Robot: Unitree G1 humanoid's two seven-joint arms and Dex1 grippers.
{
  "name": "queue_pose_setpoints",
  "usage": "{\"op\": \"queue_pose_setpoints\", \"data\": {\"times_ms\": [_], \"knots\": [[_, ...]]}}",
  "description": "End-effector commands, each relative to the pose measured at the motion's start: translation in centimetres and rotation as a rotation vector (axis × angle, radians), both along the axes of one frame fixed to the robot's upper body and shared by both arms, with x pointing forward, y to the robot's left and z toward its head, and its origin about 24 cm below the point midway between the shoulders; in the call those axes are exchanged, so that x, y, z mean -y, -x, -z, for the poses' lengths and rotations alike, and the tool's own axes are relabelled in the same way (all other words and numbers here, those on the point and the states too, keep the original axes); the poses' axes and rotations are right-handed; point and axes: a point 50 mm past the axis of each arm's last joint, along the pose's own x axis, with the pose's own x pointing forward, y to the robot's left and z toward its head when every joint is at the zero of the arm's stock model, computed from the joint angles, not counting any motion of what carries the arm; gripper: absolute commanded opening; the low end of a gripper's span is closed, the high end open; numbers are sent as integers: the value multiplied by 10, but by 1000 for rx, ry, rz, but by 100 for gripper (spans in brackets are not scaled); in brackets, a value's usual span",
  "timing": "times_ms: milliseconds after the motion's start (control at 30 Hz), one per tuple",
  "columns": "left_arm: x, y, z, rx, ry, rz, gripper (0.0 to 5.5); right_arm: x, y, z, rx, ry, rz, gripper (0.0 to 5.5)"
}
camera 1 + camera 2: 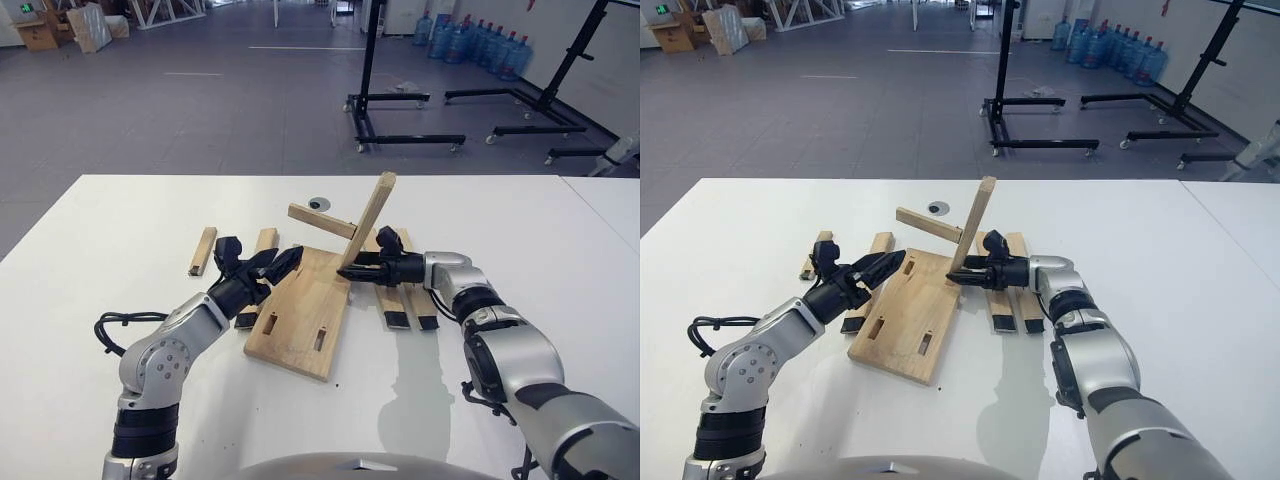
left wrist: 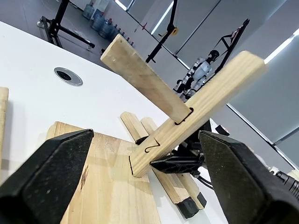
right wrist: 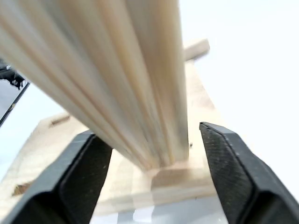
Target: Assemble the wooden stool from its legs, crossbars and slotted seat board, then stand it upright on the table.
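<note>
The slotted seat board [image 1: 300,312] lies flat at the table's middle. A wooden leg [image 1: 372,215] stands tilted in the slot at the board's far right corner. A crossbar [image 1: 322,221] is notched into the leg and sticks out to the left. My right gripper [image 1: 348,270] is at the leg's foot, open, with a finger [image 3: 86,172] on each side of the leg [image 3: 140,84]. My left gripper [image 1: 258,262] hovers open over the board's far left edge with nothing between its fingers [image 2: 51,172]. It faces the leg [image 2: 196,105] and the crossbar [image 2: 145,81].
Loose parts lie flat on the table. One short piece [image 1: 203,250] is at the left, and a black-tipped leg is behind my left gripper. Two black-tipped legs [image 1: 408,298] sit right of the board. A cable [image 1: 112,328] trails by my left arm. A round hole [image 1: 319,203] is behind.
</note>
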Motion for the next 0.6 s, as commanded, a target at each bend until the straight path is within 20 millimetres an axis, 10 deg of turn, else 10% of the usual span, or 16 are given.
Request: {"op": "queue_pose_setpoints", "data": {"times_ms": [33,367,500,600], "knots": [[-1,1,2,-5,-14,-6,413,5,-10,-18,42,-12,18,401],[-23,-12,-22,103,-46,-62,413,84,3,-55,173,152,18,462],[-69,-7,-93,337,-45,-237,413,124,28,-109,428,201,345,462],[-103,20,-124,395,-141,-545,413,93,64,-113,437,302,682,462]]}}
